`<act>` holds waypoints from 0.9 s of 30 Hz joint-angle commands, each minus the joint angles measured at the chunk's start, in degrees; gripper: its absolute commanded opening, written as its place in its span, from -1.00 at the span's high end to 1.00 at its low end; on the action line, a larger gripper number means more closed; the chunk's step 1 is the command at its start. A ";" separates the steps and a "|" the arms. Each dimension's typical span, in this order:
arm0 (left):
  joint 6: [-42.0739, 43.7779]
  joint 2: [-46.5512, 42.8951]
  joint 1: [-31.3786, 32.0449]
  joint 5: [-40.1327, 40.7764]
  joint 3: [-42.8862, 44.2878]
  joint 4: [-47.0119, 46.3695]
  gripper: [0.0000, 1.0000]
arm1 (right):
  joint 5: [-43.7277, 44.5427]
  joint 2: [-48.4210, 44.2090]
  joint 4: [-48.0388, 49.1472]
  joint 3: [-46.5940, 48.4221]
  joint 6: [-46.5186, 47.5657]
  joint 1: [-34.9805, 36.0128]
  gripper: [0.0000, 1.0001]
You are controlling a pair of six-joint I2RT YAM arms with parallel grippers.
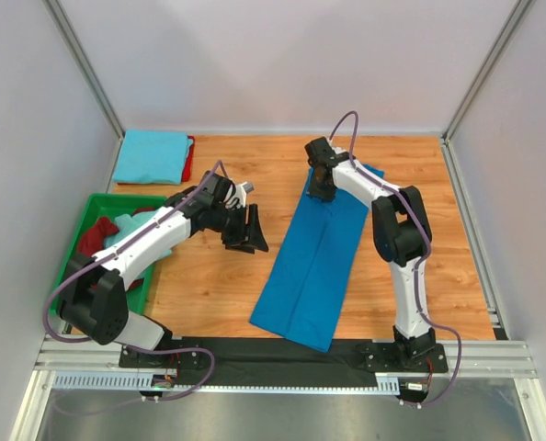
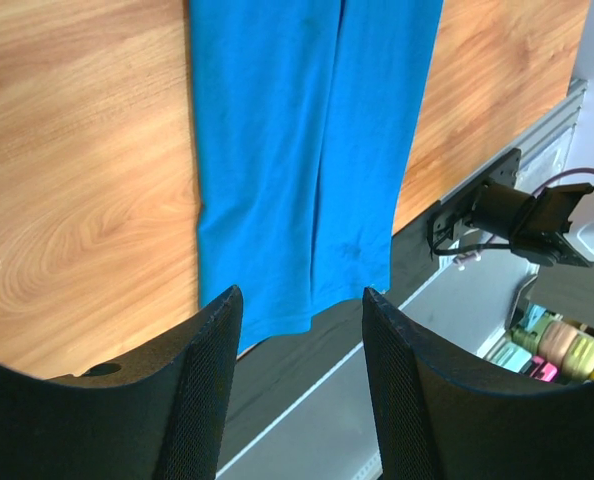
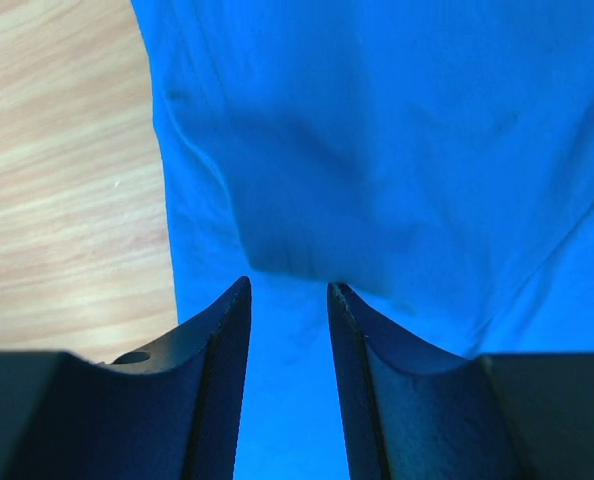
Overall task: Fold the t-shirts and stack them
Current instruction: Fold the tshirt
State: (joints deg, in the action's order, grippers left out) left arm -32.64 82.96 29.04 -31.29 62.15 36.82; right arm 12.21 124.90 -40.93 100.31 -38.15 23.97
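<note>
Table: pale wood planks, white walls on three sides.
Royal blue t-shirt: long folded strip, mid-table, slanting to the near edge.
Left claw: wide, empty, beside it.
Right claw: narrow gap, empty, over its far end.

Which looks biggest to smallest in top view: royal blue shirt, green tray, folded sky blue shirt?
1. royal blue shirt
2. green tray, though partly covered
3. folded sky blue shirt
</note>
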 commanded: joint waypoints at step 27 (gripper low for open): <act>2.15 -0.52 -2.58 -2.72 0.87 0.27 -0.17 | 7.74 8.17 -8.46 13.15 4.22 0.20 0.99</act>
State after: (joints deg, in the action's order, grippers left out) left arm -31.57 82.67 26.81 -32.64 62.15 37.12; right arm 18.09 132.70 -47.40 110.67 -35.35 23.97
